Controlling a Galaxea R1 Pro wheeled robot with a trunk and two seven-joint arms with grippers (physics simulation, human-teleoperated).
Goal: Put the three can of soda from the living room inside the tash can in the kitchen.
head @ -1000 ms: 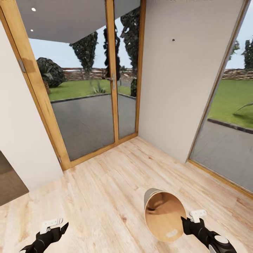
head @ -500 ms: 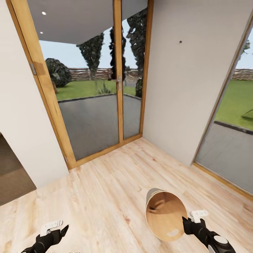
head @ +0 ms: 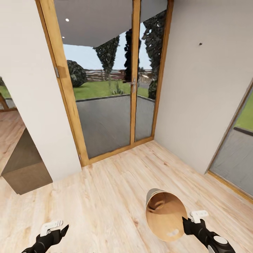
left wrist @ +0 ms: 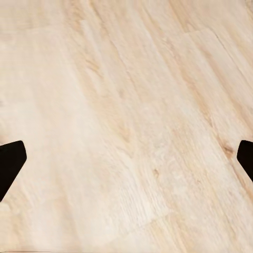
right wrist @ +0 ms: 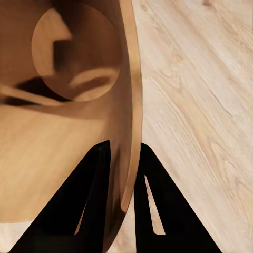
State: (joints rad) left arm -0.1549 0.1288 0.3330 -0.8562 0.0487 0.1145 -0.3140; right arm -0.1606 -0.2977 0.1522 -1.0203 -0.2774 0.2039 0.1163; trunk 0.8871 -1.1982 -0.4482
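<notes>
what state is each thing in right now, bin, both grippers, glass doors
tash can: held off the floor, tilted, mouth toward the camera, no cans inside
right gripper: shut on the tash can's rim, one finger inside, one outside
left gripper: open, empty, over bare wood floor
glass double doors: closed
</notes>
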